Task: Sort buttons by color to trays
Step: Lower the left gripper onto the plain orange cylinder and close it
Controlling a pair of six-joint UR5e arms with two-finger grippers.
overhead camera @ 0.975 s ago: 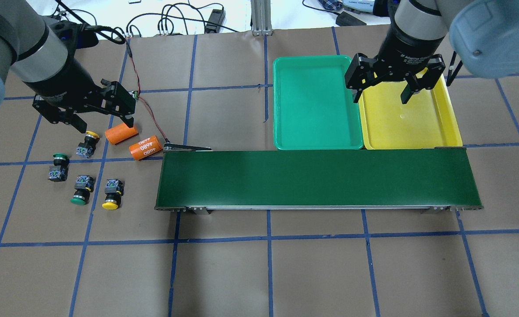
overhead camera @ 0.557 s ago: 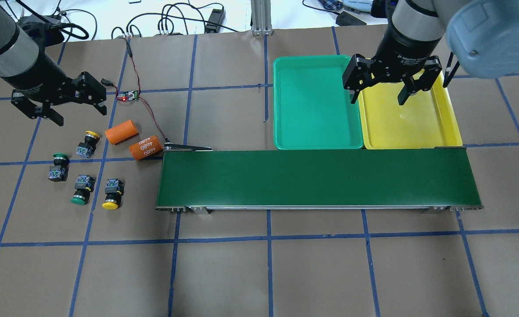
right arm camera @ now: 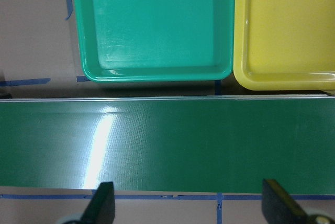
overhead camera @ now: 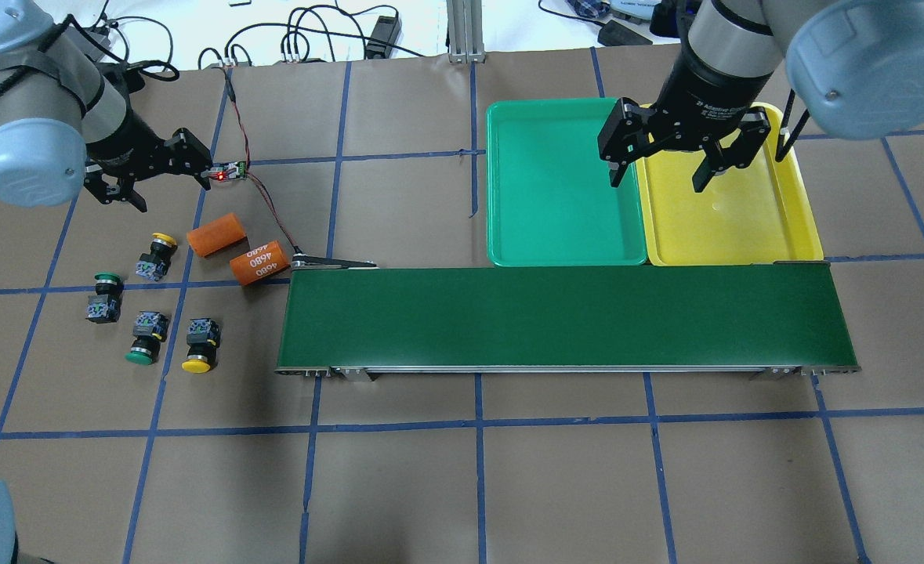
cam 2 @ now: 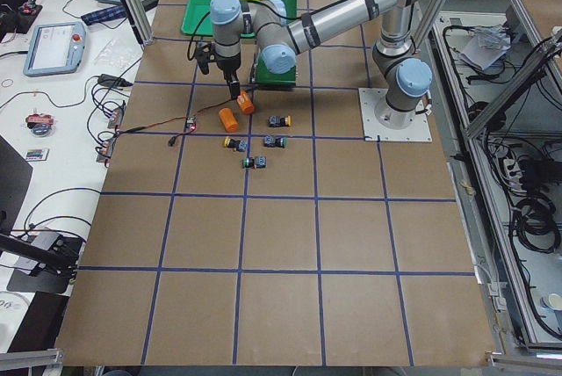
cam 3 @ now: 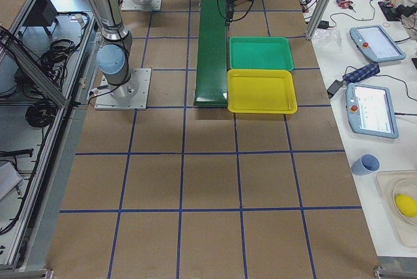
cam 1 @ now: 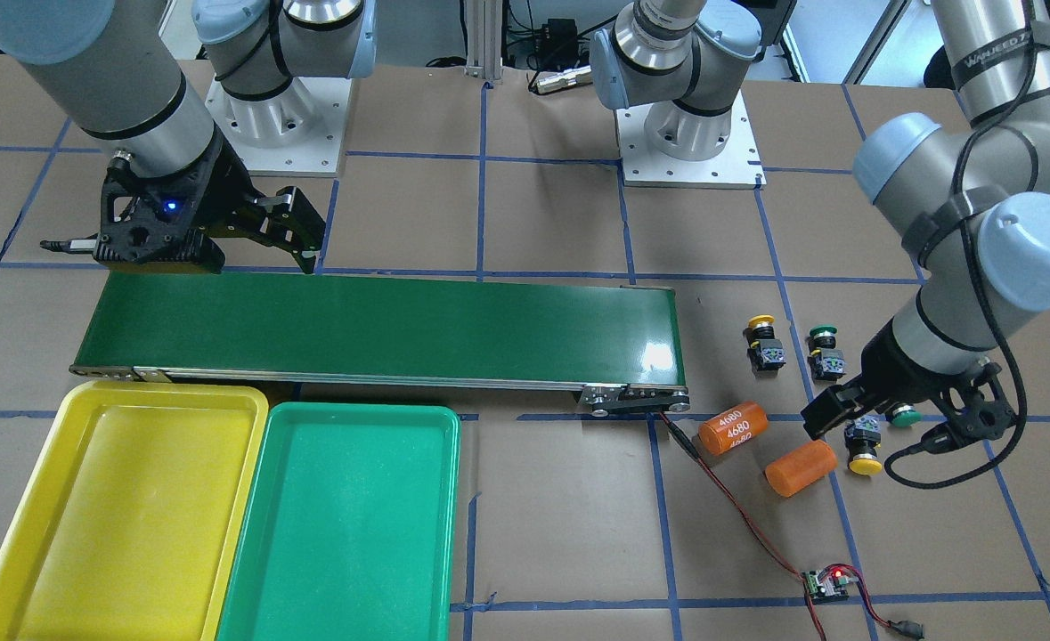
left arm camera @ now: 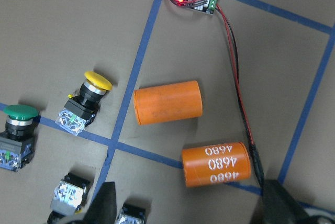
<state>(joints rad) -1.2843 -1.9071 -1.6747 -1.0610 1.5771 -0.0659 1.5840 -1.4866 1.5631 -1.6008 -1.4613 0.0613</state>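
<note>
Several buttons lie left of the conveyor: a yellow-capped one (overhead camera: 156, 254) (left arm camera: 86, 103), a green-capped one (overhead camera: 103, 296) (left arm camera: 18, 135), another green one (overhead camera: 144, 337) and another yellow one (overhead camera: 199, 343). My left gripper (overhead camera: 172, 188) (cam 1: 890, 427) hangs open and empty above and behind them, touching nothing. The green tray (overhead camera: 501, 180) (right arm camera: 154, 25) and the yellow tray (overhead camera: 798, 196) (right arm camera: 288, 25) sit side by side behind the belt, both with nothing in them. My right gripper (overhead camera: 657, 180) hovers open and empty over the conveyor.
The long dark green conveyor (overhead camera: 563, 317) runs across the middle. Two orange cylinders (overhead camera: 216, 235) (overhead camera: 259, 262) lie between the buttons and the belt end. A small circuit board (overhead camera: 228, 171) with red and black wires leads to the conveyor. Cables lie past the table's back edge.
My left gripper has come down lower and turned, still open. The right gripper has drifted slightly left. The buttons have not moved.
</note>
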